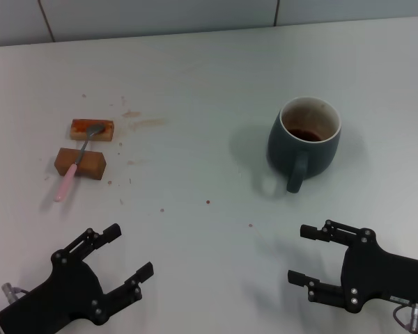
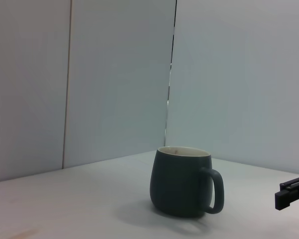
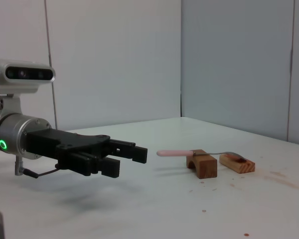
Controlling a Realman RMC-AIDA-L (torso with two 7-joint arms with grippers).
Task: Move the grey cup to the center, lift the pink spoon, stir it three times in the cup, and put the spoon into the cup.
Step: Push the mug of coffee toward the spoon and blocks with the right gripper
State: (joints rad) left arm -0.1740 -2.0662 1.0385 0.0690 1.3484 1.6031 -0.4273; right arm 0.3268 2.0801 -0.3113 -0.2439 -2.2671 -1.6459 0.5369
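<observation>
Both end effectors, left (image 1: 129, 249) and right (image 1: 301, 254), hover open, empty. Cup (image 1: 304, 138) stands right of center: rigid, heavy; grip its handle. Spoon (image 1: 75, 163) bridges two blocks (image 1: 80, 162), far left.

grey cup (image 1: 304, 137) right | pink spoon (image 1: 74, 164) on blocks (image 1: 86, 145) left

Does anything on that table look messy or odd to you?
Yes. Brown-orange smears and crumbs dirty the table near the two wooden blocks, across which the pink spoon lies bridged. The grey cup is brown-stained inside. Nothing is tipped.
</observation>
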